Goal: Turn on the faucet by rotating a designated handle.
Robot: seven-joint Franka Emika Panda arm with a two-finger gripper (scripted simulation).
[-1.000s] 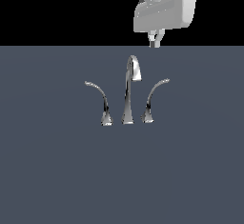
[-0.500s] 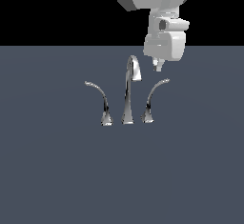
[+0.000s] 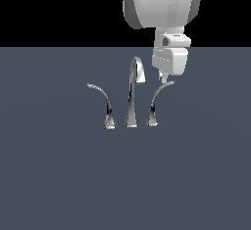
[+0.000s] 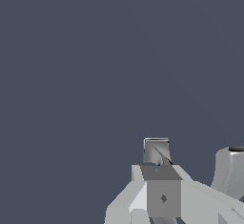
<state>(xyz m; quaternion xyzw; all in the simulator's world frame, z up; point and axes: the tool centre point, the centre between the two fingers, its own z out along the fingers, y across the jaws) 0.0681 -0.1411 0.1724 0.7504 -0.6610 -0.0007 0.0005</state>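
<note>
Chrome gleams on a slate-grey counter [image 3: 54,175], where the faucet [image 3: 131,97] stands in 3 parts. On the exterior view's left, a slim lever [image 3: 100,103] arcs outward from its flared base. At centre rises the tall tapered spout [image 3: 134,89] with its hooked tip. On the exterior view's right, the handle [image 3: 158,101] curves up and outward. Directly above that handle's tip hangs the white hand [image 3: 163,79] of the robot arm [image 3: 162,4], just beside or touching it; whether its fingers are spread or closed cannot be told.
</note>
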